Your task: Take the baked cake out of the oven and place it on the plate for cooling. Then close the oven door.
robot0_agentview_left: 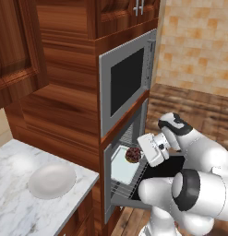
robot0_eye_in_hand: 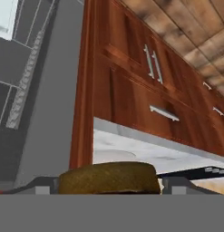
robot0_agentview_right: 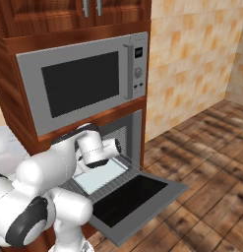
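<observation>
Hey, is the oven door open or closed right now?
Open. The oven door is dropped down flat, leaving the wire rack and pale baking tray inside the oven exposed.

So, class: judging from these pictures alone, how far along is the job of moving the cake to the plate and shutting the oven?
Done: the oven door is down and the gripper has the baked cake between its fingers, lifted above the pale baking tray. In hand: carrying it out of the oven. Left: setting it on the plate on the marble counter, still bare, then closing the door.

Dark brown cake (robot0_agentview_left: 132, 155) (reddish specks)
</observation>
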